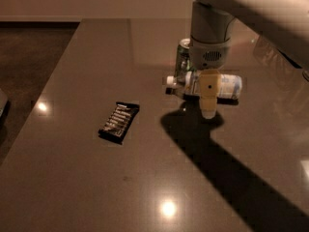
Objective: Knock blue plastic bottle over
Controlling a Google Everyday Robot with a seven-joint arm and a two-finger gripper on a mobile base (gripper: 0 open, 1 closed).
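The blue plastic bottle (230, 86) lies on its side on the dark table (145, 178), white cap (170, 80) pointing left and pale label to the right. My gripper (208, 100) hangs from the arm directly in front of the bottle's middle and hides that part; its tip is well above the table on the near side of the bottle. A green drink can (182, 57) stands upright right behind the bottle, partly hidden by the arm.
A black snack packet (119, 122) lies flat to the left of the bottle. The table's left edge (53, 95) drops to a dark floor. The arm's shadow runs to the front right.
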